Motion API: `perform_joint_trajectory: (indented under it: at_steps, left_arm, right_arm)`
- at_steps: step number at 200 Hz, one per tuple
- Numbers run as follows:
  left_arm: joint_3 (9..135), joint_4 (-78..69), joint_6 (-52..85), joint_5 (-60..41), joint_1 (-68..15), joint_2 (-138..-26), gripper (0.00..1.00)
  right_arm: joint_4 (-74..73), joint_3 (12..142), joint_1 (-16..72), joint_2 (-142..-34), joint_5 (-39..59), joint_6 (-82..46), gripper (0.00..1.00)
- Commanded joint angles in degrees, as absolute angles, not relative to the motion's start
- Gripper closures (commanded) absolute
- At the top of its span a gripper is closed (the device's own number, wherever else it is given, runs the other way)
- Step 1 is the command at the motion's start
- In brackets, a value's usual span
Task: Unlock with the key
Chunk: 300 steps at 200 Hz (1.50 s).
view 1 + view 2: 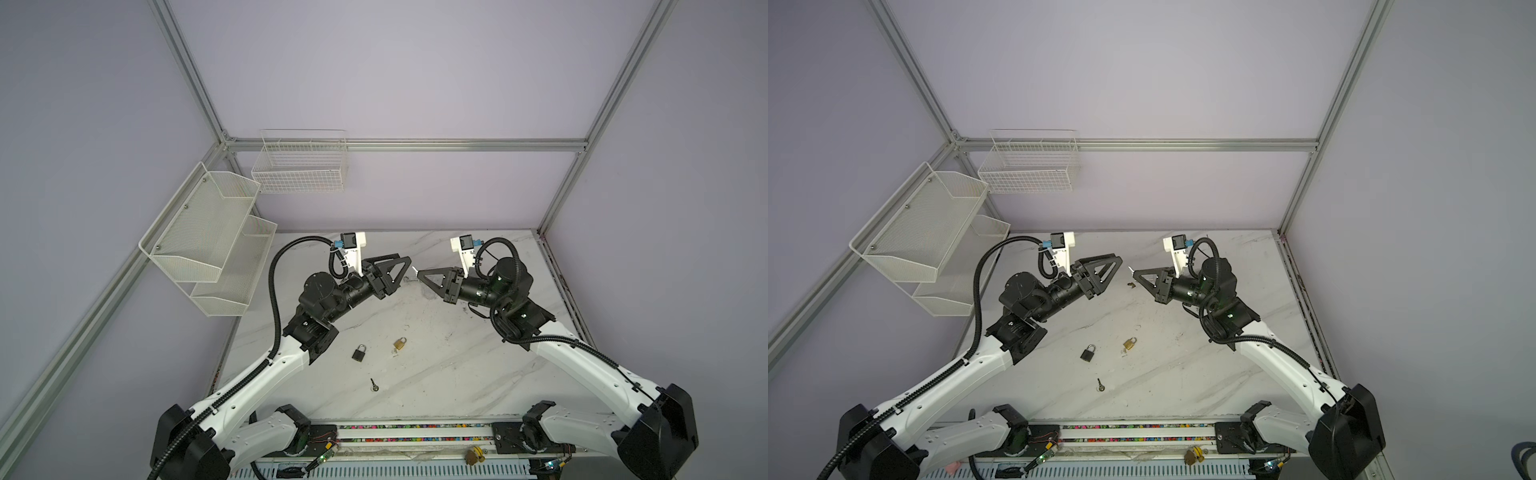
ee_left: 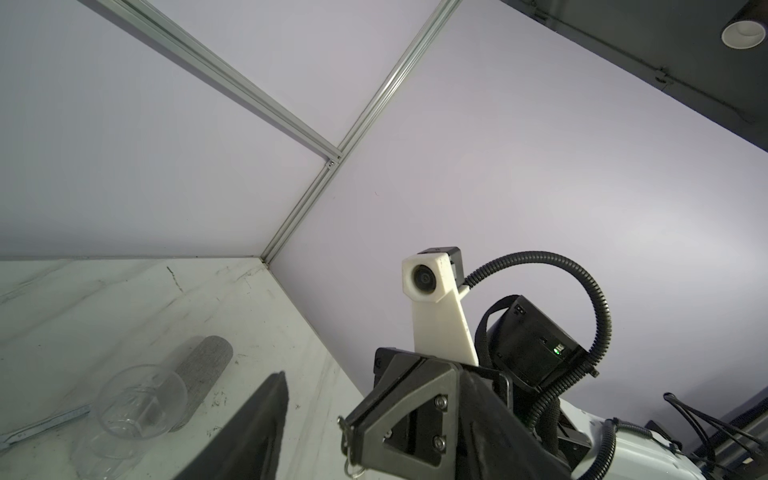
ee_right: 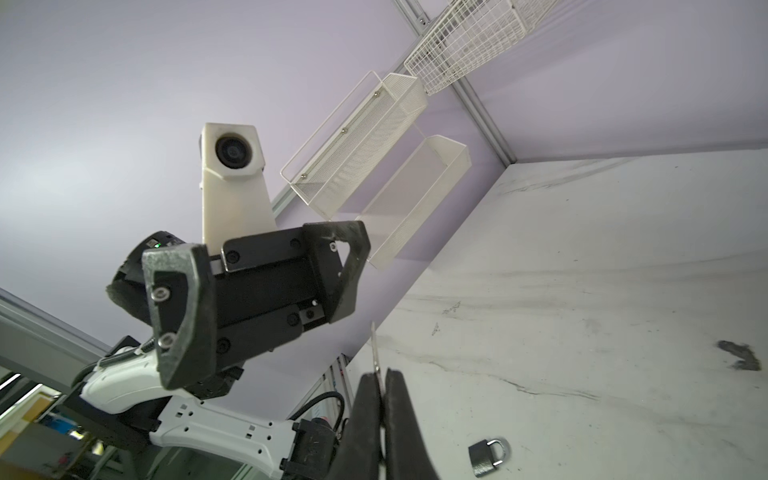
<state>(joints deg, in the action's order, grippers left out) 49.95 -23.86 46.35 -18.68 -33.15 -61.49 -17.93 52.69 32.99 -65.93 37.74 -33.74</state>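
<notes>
Right claw [image 1: 419,274] clamps the key [image 3: 375,353]; left claw [image 1: 405,266] gapes empty.
We fear the pinched key twisting at insertion: black padlock [image 1: 360,352] and brass padlock [image 1: 400,343] lie loose on the desk [image 1: 457,374] below.

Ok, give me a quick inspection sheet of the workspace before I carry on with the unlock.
Surface: marble-look table, scuffed, with dark smudges.
Job's things: black padlock and brass padlock lie apart near the middle; loose key lies nearer the front; held key sticks out of the right gripper.
Clutter: small brass item below the grippers, too small to identify.
Grippers: left gripper open, fingers holding nothing; right gripper shut on the held key; tips face each other.
Cables: black hoses loop at each wrist, off the locks.
Surroundings: mesh shelf and wire basket on the walls.
</notes>
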Motion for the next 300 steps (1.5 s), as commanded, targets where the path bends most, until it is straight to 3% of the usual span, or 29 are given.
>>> perform_joint_trajectory:
  at_steps: [1,73,131,203,300]
  left_arm:
    - [48.1,-17.3,44.4,-14.0,-33.3,-59.4,0.31]
    - [50.9,7.6,40.3,-7.3,-36.6,-62.1,0.28]
    - [54.6,19.1,35.6,-3.8,-41.6,-72.0,0.28]
    - [56.9,20.8,35.3,-2.4,-44.9,-86.2,0.27]
    - [59.8,22.8,37.3,2.4,-48.4,-93.8,0.25]
  right_arm:
    - [-9.9,51.5,32.9,-62.2,31.5,-26.3,1.00]
    - [-10.1,38.8,33.8,-55.7,25.8,-26.6,1.00]
    - [-9.8,30.0,33.9,-55.3,25.1,-31.0,1.00]
    - [-11.7,26.7,33.9,-58.4,24.7,-32.5,1.00]
    - [-13.4,24.3,33.9,-57.8,24.4,-34.2,1.00]
